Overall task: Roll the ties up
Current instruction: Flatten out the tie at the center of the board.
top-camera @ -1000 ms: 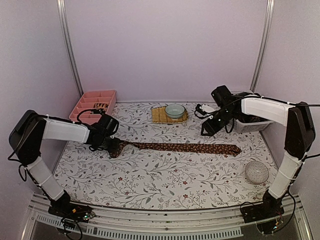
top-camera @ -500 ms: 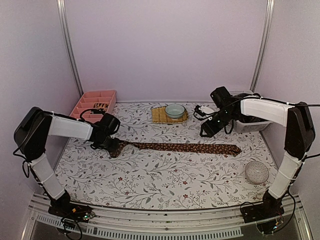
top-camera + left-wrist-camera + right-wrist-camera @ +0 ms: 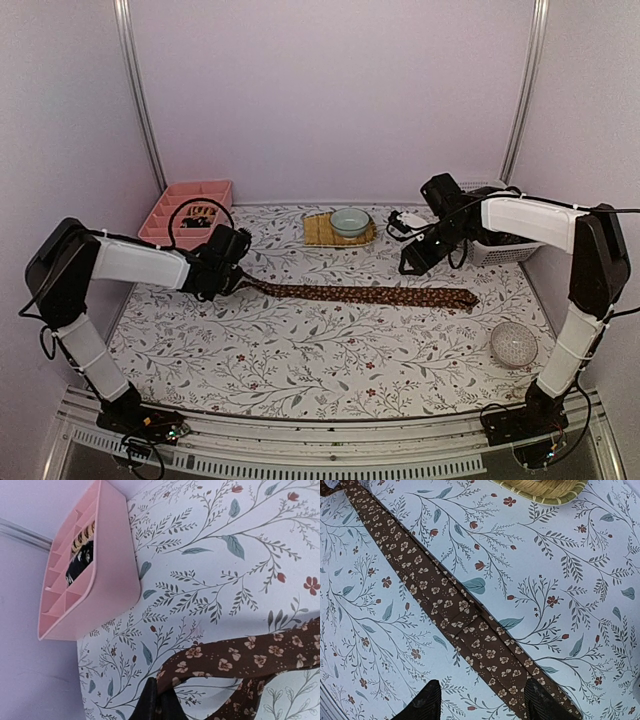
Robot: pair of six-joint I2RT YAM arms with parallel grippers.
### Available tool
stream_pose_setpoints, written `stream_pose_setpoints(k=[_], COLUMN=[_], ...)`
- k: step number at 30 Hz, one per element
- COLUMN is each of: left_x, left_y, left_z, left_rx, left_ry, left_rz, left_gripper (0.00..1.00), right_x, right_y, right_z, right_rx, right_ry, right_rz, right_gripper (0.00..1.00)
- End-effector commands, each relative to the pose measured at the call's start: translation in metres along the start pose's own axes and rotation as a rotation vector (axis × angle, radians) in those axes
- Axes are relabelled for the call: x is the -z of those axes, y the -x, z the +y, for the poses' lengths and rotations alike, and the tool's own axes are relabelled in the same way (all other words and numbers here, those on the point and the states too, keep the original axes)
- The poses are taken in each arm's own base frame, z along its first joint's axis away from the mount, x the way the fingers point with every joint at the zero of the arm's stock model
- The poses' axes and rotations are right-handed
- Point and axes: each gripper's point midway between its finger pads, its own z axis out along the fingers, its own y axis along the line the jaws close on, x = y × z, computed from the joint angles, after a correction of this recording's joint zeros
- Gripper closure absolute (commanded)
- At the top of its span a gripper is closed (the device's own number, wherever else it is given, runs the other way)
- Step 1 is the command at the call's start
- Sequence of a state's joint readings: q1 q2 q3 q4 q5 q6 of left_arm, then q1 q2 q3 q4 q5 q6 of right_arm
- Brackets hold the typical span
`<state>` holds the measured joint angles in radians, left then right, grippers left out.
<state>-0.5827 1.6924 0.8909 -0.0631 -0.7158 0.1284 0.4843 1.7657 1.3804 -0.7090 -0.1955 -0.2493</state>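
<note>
Nearest the bases, at right, a dimpled clear dome (image 3: 514,343) is resting on the flowered tablecloth (image 3: 300,350). The brown floral tie (image 3: 370,295) is lying stretched across mid-table. The left gripper (image 3: 156,702) is clamping its narrow end, jaws closed on the fabric. The right gripper (image 3: 484,700) is hovering over the wider part, jaws parted halfway, gripping nothing. Farthest back are standing a pink divider tray (image 3: 107,575), a bowl (image 3: 349,222) on a woven mat (image 3: 318,232), and a white basket (image 3: 495,252).

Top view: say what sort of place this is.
Probably a robot test booth, not a home: left arm and right arm mounted at a floral table, plain walls close around, staged props like a tie and pink tray.
</note>
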Motion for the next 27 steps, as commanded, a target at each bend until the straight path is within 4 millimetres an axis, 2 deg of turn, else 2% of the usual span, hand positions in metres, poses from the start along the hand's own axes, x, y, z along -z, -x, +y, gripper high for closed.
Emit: stream_pose_setpoints(k=[1,5,9,12,14,20,27], left_x=[0.018,0.028,0.033,0.036,0.039,0.051,0.056], left_y=[0.014,0.005,-0.016,-0.031,-0.037,-0.027,-0.01], left_z=[0.01,-0.005,-0.007,-0.005,-0.005,-0.001,0.013], left_rx=[-0.179,-0.255,-0.3,-0.295,-0.283,-0.174,0.118], left_ry=[0.156,0.138,0.148,0.133,0.115,0.056,0.002], left_rz=[-0.081,-0.069,0.028,0.09,0.112,0.098,0.07], left_gripper=[0.96,0.94,0.86,0.74,0.62,0.27,0.16], right_x=[-0.017,-0.025,-0.037,-0.046,-0.053,-0.073,-0.084], right_y=[-0.011,-0.018,-0.029,-0.037,-0.043,-0.065,-0.097], right_z=[0.005,-0.001,-0.014,-0.022,-0.028,-0.041,-0.054], right_rx=[-0.01,-0.021,-0.039,-0.047,-0.048,-0.058,-0.099], right_ry=[0.028,0.0,-0.065,-0.102,-0.128,-0.176,-0.187], right_rz=[0.041,0.071,0.122,0.159,0.182,0.255,0.318], right_gripper=[0.44,0.44,0.44,0.44,0.44,0.44,0.52])
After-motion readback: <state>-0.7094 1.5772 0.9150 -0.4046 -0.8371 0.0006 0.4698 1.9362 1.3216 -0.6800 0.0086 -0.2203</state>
